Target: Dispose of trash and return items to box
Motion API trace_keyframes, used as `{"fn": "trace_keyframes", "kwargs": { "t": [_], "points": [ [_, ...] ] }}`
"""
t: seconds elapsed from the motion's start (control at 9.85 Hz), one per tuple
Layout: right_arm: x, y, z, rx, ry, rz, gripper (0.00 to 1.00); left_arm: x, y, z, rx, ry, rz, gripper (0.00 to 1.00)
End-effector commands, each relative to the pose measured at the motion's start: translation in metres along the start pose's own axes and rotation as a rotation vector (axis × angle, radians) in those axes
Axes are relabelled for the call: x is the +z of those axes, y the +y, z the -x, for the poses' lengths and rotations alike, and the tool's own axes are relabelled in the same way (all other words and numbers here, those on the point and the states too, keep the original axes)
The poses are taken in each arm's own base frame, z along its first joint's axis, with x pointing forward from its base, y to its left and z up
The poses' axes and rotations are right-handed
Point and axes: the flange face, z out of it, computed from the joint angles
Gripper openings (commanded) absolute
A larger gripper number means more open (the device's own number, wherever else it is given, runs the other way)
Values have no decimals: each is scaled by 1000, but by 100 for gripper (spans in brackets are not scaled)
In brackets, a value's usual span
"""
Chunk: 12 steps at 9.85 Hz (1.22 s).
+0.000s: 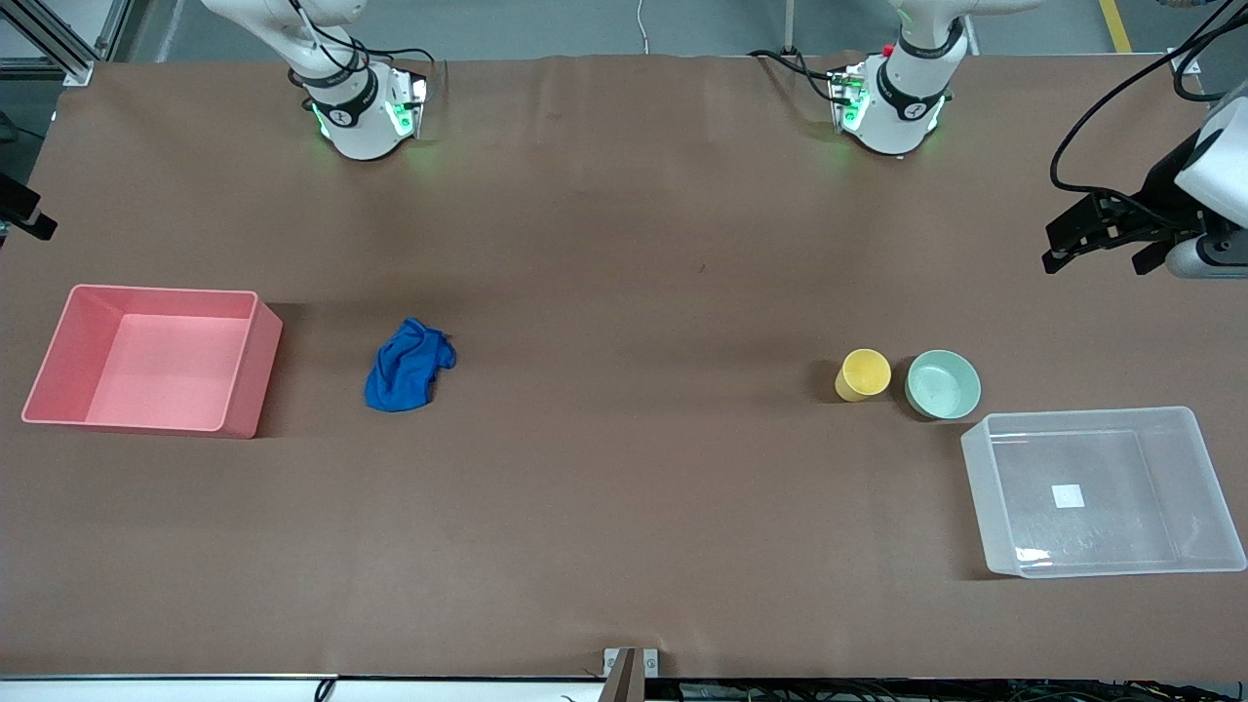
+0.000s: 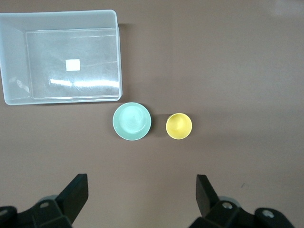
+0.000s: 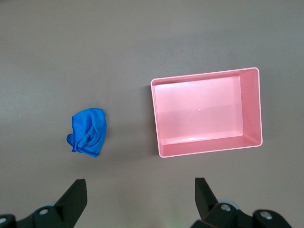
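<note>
The crumpled royal-blue cloth rag (image 1: 409,366) lies loose on the brown counter (image 1: 624,507) toward the right arm's end, near the open pink opaque rectangular bin (image 1: 244,390), apart from it with bare counter between them. The bin's interior holds nothing.

Toward the left arm's end, the small yellow cup (image 1: 863,374) stands upright just beside the pale mint-green round bowl (image 1: 943,384), with a narrow gap between the two. The clear translucent rectangular plastic tub (image 1: 980,463), a white square label (image 1: 1069,496) on its bottom, sits nearer the front camera than the bowl; its corner comes close to the bowl without touching. The tub contains nothing.

The left gripper (image 2: 140,190) hangs above the counter, over bare surface near the cup and bowl, fingers spread wide and holding nothing. The right gripper (image 3: 140,190) hangs above bare counter near the rag and bin, likewise spread wide and unladen. Nothing lies between either gripper and the objects beneath it.
</note>
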Motion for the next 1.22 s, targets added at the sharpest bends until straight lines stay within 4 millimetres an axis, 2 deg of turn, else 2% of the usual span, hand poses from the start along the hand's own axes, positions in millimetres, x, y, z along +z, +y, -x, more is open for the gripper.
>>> {"fn": "trace_keyframes", "kwargs": {
  "t": [0.0,0.41,0.61,0.71,0.91,1.12],
  "points": [
    [-3,0,-1,10,2,-12,100,18,0,-1,-1,-43,2,100],
    [-3,0,-1,11,2,-12,100,16,2,-4,12,-35,0,100],
    [-1,-2,1,10,-9,-12,100,30,-3,-6,0,-44,1,99],
    [4,-4,1,5,-23,-12,100,44,-10,-8,-17,-44,5,95],
    [32,-42,-2,-32,-41,-10,100,82,-33,-11,-42,-40,10,94],
    [81,-101,-5,-40,-53,-5,100,138,-40,-9,8,-36,8,95]
  ]
}}
